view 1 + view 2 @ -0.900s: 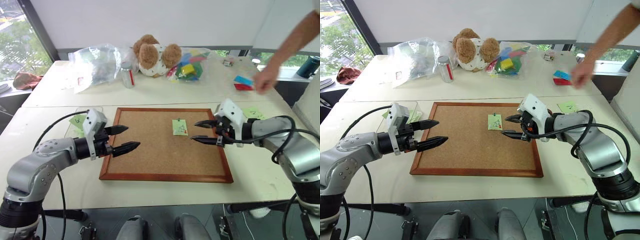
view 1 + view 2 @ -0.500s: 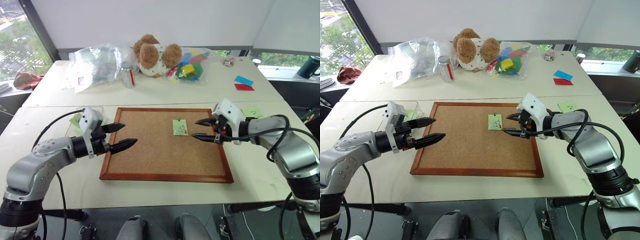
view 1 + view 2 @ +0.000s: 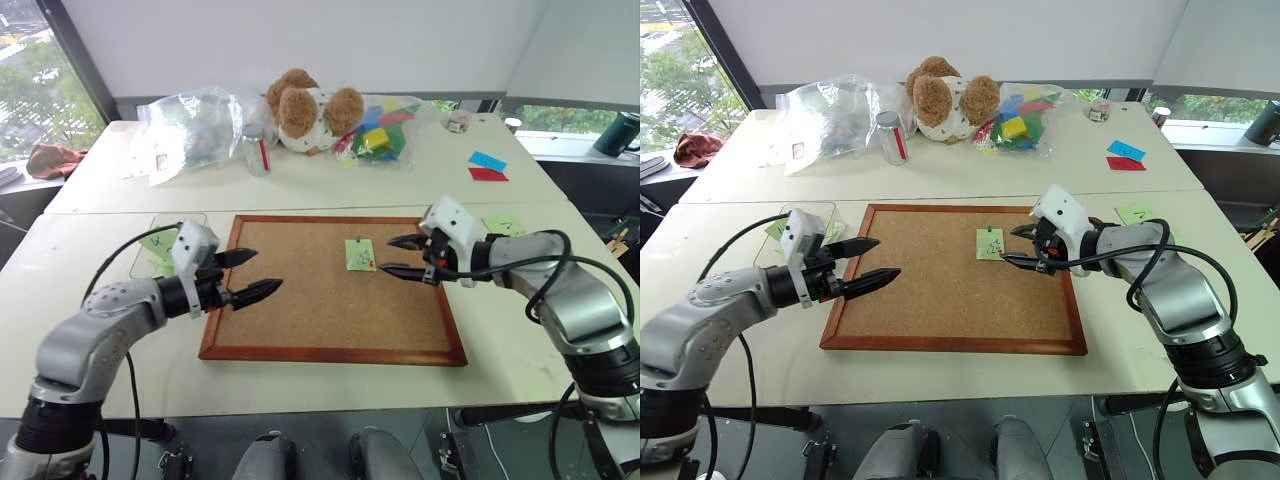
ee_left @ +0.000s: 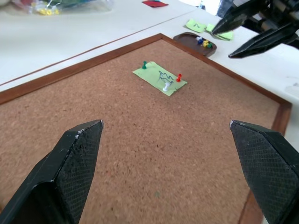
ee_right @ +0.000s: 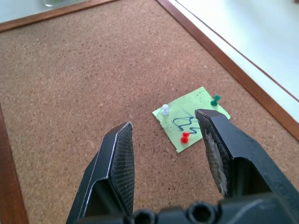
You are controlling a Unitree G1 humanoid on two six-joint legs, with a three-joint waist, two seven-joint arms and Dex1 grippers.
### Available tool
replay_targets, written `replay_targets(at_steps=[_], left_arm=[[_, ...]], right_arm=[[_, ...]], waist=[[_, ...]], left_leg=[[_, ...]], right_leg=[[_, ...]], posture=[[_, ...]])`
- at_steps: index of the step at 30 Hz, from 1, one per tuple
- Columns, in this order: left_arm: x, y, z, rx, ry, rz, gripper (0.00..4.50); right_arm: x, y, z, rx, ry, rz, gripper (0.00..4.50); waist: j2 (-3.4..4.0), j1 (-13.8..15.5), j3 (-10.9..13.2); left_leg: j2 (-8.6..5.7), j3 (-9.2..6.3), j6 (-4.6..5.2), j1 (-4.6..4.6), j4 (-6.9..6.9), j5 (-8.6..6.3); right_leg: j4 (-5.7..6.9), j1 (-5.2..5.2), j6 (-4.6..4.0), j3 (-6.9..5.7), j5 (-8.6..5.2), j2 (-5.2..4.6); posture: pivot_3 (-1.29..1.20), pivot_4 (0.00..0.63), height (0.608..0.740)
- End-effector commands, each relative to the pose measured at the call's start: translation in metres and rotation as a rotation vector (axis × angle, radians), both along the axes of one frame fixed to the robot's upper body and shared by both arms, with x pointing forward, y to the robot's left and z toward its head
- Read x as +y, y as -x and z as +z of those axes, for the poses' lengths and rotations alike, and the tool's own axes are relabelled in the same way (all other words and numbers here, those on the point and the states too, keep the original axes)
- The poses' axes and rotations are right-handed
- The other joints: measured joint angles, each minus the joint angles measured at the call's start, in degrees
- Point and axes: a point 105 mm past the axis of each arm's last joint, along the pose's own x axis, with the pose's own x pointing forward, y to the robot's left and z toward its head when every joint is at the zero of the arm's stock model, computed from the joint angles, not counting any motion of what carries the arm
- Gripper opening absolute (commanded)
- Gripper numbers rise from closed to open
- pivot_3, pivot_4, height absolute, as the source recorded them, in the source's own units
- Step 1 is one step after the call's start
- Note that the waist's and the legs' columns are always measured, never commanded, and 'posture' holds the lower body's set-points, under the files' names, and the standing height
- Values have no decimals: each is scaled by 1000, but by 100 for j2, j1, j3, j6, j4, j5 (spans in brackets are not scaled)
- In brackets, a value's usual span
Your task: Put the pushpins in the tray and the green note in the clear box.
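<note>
The green note (image 5: 191, 118) is lying flat on the cork board (image 3: 320, 300), a little right of centre in the head views, because three pushpins are pinning it down: a white pushpin (image 5: 165, 109), a red pushpin (image 5: 185, 137) and a green pushpin (image 5: 215, 100), each sitting at a different edge of the paper. Judging by that, the pins need to come out first before the note can go anywhere.

The tray (image 4: 195, 43) is waiting just off the board's wooden frame in the left wrist view, already holding a few coloured pins. The clear box (image 3: 165, 245) is sitting on the table (image 3: 100, 330) at the board's left edge, partly behind the left arm.

The right gripper (image 3: 395, 256) is reaching in from the right of the frame, pointing slightly downward, its jaws partly spread and gripping nothing, tips hanging just beside the note's right edge. The left gripper (image 3: 250, 275) is hovering over the board's left side, well apart from the note, jaws spread wide and empty.
</note>
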Motion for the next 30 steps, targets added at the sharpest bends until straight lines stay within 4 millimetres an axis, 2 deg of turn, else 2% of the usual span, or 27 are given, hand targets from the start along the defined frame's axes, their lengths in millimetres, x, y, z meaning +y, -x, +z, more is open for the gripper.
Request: replay_targets(at_steps=[1, 3, 4, 5, 12, 20, 30], left_arm=[[-5, -1, -10, -36, -44, 5, 4458], [-8, -6, -18, -43, -47, 26, 4458], [-10, -9, -21, -52, -52, 37, 3948], [-13, -11, -26, -50, -49, 42, 3624], [-31, -26, -44, -56, -48, 46, 89], [-37, -28, -72, 7, -65, 52, 35], [-32, -27, -79, 15, -82, 74, 35]], right_arm=[[3, -5, 10, -56, -4, -10, 2335], [2, -9, 11, -59, -13, -29, 2335], [3, -11, 11, -60, -21, -40, 2335], [3, -14, 11, -56, -32, -54, 2335], [15, -41, 2, -1, -92, -166, 2335], [30, -75, -14, 52, -142, -257, 2335], [40, -97, -34, 97, -143, -272, 2335]], waist=[[0, -1, 0], [0, 0, 0], [0, 0, 0], [0, -2, 0], [0, -3, 0], [0, -15, 0], [2, -28, -2]], left_leg=[[0, 0, 0, 0, 0, 0], [0, 0, 0, 0, -1, 0], [0, 0, 0, 0, -1, 0], [0, 1, 0, 0, 0, 0], [0, 1, -1, -1, 1, 1], [-1, 3, -11, -7, 1, 6], [-1, 4, -9, -3, 3, 5]], right_leg=[[0, 0, 0, 0, 0, 0], [0, -1, 0, 0, 0, 0], [0, -1, 0, 0, 0, 0], [0, 0, 0, 0, 0, 0], [4, -5, 1, -1, 0, 1], [10, -14, 1, -1, 1, 3], [17, -14, 1, -1, 1, 3]], posture=[[0, 150, 740], [0, 150, 740], [0, 150, 740], [0, 150, 740], [0, 150, 740], [0, 150, 740], [0, 150, 740]])
